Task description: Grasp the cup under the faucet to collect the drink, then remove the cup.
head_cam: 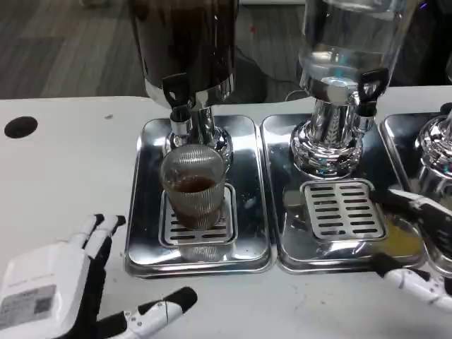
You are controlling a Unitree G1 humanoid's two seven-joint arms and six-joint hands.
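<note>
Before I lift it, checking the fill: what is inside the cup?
The ribbed cup holds a shallow layer of dark drink. It stands on the slotted grate, which hides what lies beneath.

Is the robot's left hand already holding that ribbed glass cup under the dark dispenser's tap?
No: the left hand hovers open above the white table, apart from the ribbed glass cup, which stands alone on the slotted drip grate.

soft, slightly blurred picture — bright overhead light glares off the shiny steel drip trays point(145, 212); dim floor toward twelve o'clock.
</note>
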